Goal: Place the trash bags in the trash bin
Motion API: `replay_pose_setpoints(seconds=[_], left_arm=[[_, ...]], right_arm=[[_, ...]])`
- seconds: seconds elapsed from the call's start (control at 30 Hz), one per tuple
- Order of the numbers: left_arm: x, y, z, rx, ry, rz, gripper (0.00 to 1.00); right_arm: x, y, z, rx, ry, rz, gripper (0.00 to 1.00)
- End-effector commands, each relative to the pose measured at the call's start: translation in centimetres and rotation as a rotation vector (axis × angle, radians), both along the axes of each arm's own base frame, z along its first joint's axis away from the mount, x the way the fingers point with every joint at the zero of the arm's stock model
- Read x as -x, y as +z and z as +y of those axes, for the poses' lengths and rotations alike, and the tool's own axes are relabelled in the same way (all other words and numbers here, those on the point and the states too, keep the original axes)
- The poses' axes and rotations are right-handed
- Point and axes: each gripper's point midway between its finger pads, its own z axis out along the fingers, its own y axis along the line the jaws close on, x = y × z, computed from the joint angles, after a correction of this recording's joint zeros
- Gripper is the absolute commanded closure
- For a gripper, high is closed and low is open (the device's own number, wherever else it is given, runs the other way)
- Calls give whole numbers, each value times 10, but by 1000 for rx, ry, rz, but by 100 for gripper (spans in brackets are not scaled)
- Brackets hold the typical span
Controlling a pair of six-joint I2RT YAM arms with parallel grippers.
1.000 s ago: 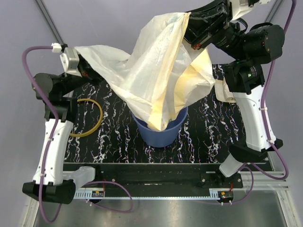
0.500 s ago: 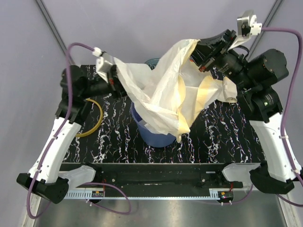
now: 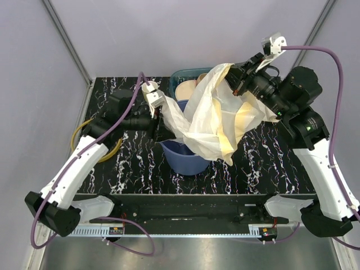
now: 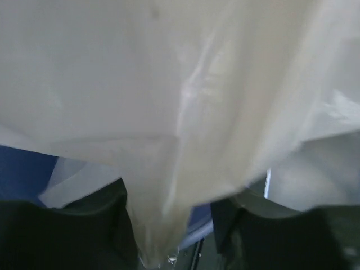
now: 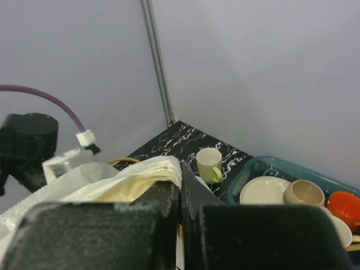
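Note:
The large cream-white trash bag (image 3: 214,115) hangs from my right gripper (image 3: 229,79) down to the blue trash bin (image 3: 183,161) at mid-table. Its lower end drapes over the bin's mouth and near right rim. My right gripper (image 5: 181,174) is shut on the bag's top edge (image 5: 140,171), high above and to the right of the bin. My left gripper (image 3: 163,125) sits at the bin's left rim, pressed into the bag. In the left wrist view its jaws (image 4: 171,197) stand apart, with film (image 4: 169,112) hanging loosely between them and a patch of the blue bin (image 4: 22,169) behind.
A teal dish basket (image 3: 181,76) with cream plates stands behind the bin. The right wrist view shows the basket (image 5: 256,166), a plate (image 5: 264,191), a beige cup (image 5: 304,194), an orange cup (image 5: 343,205) and a green mug (image 5: 209,164). A yellow ring (image 3: 76,134) lies at table left.
Both arms came down, the left one also inward toward the bin, lowering the bag onto it. My left gripper went from shut on the bag's edge to jaws apart.

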Motion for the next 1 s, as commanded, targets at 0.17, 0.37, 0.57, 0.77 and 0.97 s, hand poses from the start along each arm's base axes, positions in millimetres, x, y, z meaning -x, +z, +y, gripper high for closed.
replay_pose_setpoints(seconds=[0.17,0.37,0.57,0.77,0.97], left_arm=[[46,84,69,116,-64,-243,41],[5,104,91,116,50,-311,43],[-46,127,77,141,136,-427,63],[-37,74,20,47,-40,-309,68],[18,79,-27,155,-241,-132,98]], right_arm=[[1,4,-11,8,-47,-17,100],[10,4,-14,16,-37,-24,100],[16,3,-13,28,-14,-23,100],[21,14,-19,19,-29,-52,100],[23,27,-29,11,-74,-91,100]])
